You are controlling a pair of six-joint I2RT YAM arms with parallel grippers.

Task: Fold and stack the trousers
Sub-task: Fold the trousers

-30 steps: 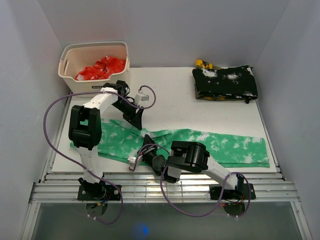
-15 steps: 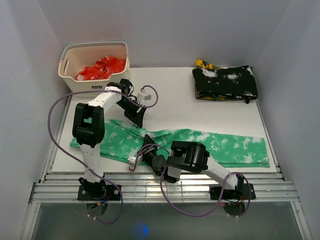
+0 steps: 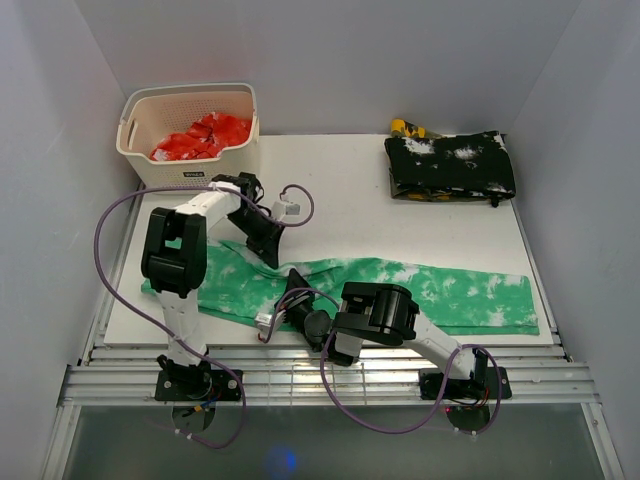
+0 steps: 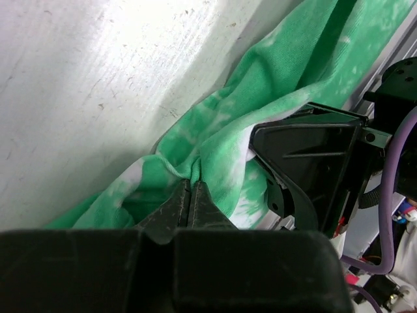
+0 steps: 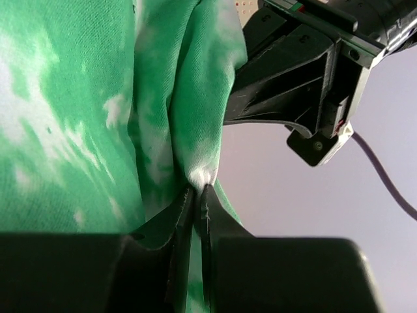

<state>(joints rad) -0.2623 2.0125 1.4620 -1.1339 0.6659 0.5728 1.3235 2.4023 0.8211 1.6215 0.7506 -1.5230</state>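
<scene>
No writing can be read; a small dark label (image 3: 189,173) on the front wall of the basket (image 3: 138,150) is too small to make out. The basket holds a red cloth (image 3: 203,135), partly hidden by its rim. At the far right corner of the table (image 3: 340,195) lies a folded black garment (image 3: 450,165) with white specks; a yellow object (image 3: 410,127) shows only in part behind it.

The trousers (image 3: 450,290) lie stretched along the near side of the table, from the left edge almost to the right edge; the left arm covers part of their left end. The left gripper (image 3: 268,252) sits at their far edge and the right gripper (image 3: 294,283) just beside it on the near side; both are at 1 bunched ridge of the cloth. In the left wrist view the left gripper (image 4: 191,189) has its fingers pressed together on a pinch of green cloth; in the right wrist view the right gripper (image 5: 197,192) is likewise clamped on a raised fold. How much cloth lies between the fingers is hidden in both.
</scene>
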